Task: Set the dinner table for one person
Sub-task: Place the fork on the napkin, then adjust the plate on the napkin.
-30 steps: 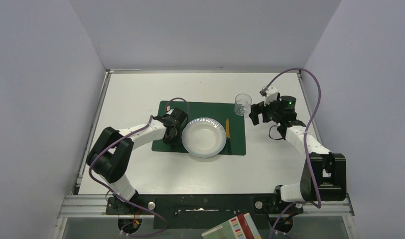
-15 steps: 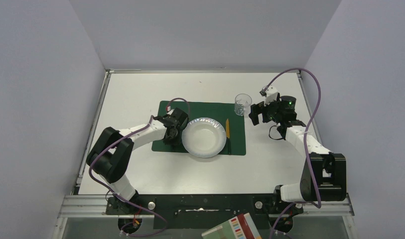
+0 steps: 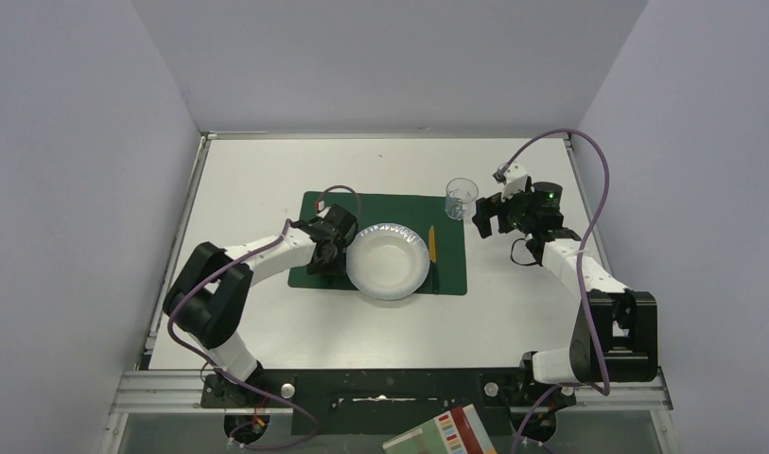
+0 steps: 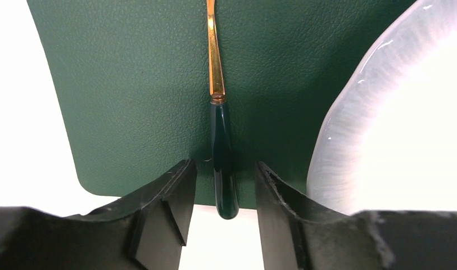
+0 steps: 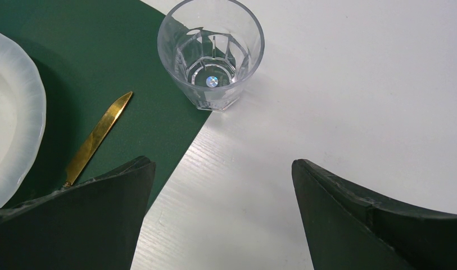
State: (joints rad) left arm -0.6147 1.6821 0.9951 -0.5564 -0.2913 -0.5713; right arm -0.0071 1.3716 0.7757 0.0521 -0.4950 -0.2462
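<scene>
On the large flat white rectangular table (image 3: pixel 257 180) lies a dark green rectangular placemat (image 3: pixel 380 203). At the mat's near left corner the left tool (image 4: pixel 223 169) stands open, its fingers on either side of the dark green handle of a gold-stemmed utensil (image 4: pixel 222 140), not touching it. Rightward on the mat sit a round white plate (image 3: pixel 387 262) and a gold knife (image 3: pixel 432 244). A clear glass tumbler (image 3: pixel 461 197) stands at the mat's far right corner, facing the wide-open right tool (image 5: pixel 221 163).
</scene>
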